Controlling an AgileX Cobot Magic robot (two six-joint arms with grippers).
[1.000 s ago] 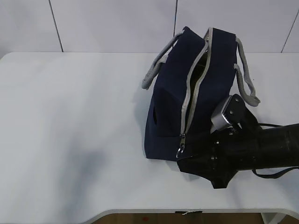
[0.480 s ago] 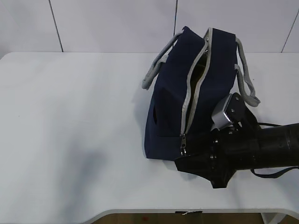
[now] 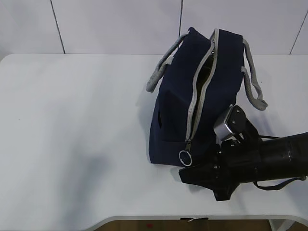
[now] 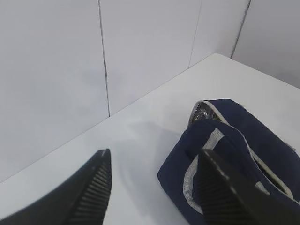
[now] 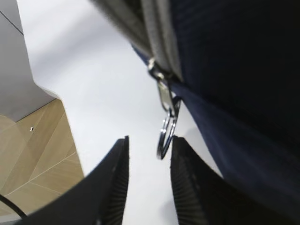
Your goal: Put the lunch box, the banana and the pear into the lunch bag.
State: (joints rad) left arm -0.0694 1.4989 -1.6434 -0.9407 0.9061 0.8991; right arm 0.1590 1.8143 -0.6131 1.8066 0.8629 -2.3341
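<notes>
The navy lunch bag stands on the white table, right of centre, its grey zipper partly open along the top. The zipper's ring pull hangs at the bag's near end. My right gripper sits just below it; in the right wrist view the ring dangles between the tips of the right gripper, close to the right-hand finger, with the jaws still apart. My left gripper hangs open and empty, high above the bag. The lunch box, banana and pear are out of view.
Grey webbing handles droop off both sides of the bag. A strip of silver lining shows at the bag's far end. The table's front edge runs close under my right arm, with wooden floor beyond it. A panelled wall stands behind.
My right gripper's jaws have drawn closer together and the arm has dropped slightly toward the table's front. The ring pull has swung round to face the exterior camera. The left gripper has not moved.
</notes>
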